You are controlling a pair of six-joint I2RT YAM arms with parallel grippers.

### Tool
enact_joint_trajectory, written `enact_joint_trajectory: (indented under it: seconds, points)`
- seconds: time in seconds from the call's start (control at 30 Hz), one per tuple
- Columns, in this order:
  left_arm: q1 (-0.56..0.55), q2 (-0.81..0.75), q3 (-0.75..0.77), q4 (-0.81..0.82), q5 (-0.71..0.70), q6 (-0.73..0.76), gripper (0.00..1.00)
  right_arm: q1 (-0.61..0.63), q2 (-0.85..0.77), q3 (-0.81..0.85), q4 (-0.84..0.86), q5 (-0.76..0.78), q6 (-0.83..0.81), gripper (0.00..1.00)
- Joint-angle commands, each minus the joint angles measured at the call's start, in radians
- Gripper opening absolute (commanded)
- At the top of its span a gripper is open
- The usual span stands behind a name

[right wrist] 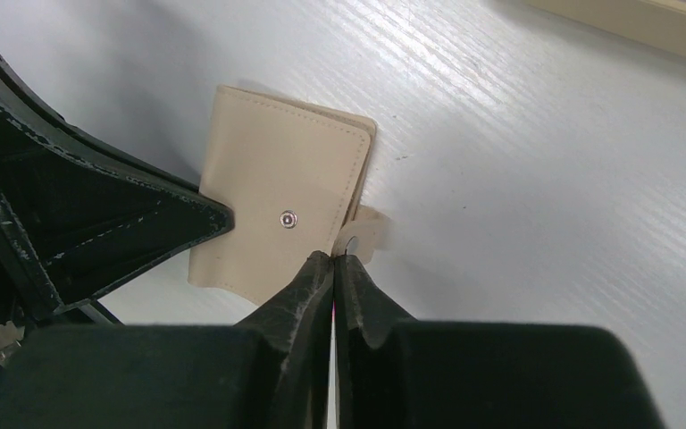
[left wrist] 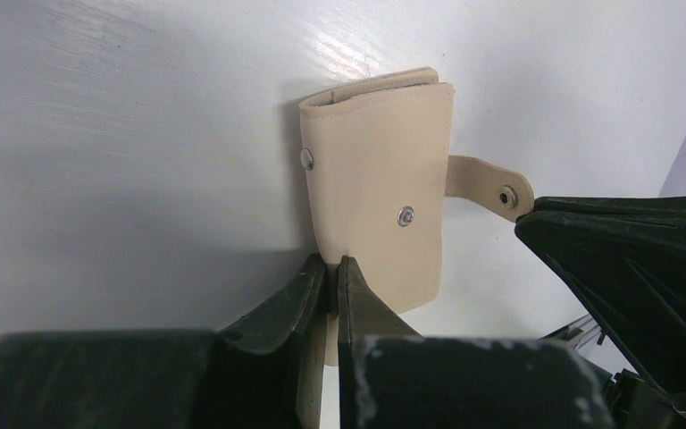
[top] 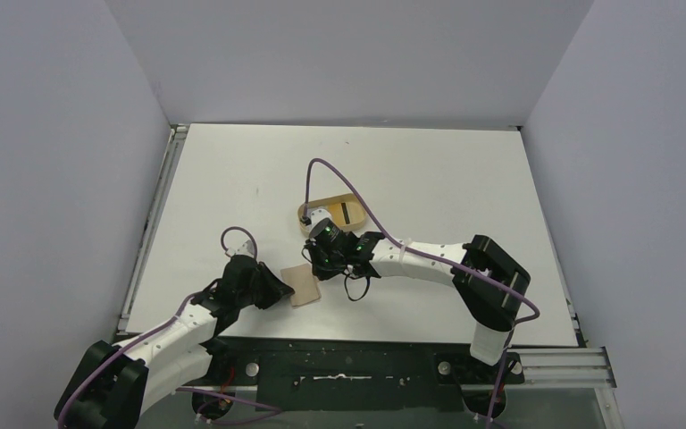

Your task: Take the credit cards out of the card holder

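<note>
Down near the front of the white table [top: 429,179], the folded tan wallet [left wrist: 380,197] lies flat between the two arms, and an oval tan tray [top: 357,214] sits a little beyond it. The left gripper [left wrist: 332,268] pinches the wallet's near edge, fingers clamped on the leather. The right gripper [right wrist: 333,259] has its fingers pressed together, tips right at the loose strap tab [right wrist: 364,234] sticking out from the wallet's side; whether they actually grip the tab I cannot tell.

Both arms angled inward, left gripper [left wrist: 332,264] pinched on the card holder [left wrist: 373,161], right gripper [right wrist: 333,257] with fingers pressed together.
</note>
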Motion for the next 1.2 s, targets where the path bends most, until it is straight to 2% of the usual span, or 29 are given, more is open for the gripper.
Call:
enact_joint_trajectory:
  seconds: [0.0,0.23,0.47,0.77,1.17]
  points:
    - [0.003,0.009,-0.001,-0.018,0.007,0.014,0.00,0.005,0.012,0.035,0.045,0.025,0.006,0.00]
    - [0.003,0.010,0.000,-0.018,0.008,0.014,0.00,0.002,0.017,0.038,0.057,0.009,0.019,0.00]
    - [0.003,0.007,0.002,-0.017,0.007,0.014,0.00,-0.006,0.014,0.004,0.153,-0.106,0.036,0.00]
    - [0.003,0.005,0.001,-0.017,0.008,0.014,0.00,-0.006,0.013,0.007,0.145,-0.117,0.033,0.00]
    - [0.003,-0.005,0.003,-0.032,0.003,0.011,0.00,0.000,0.072,-0.006,0.156,-0.236,0.036,0.00]
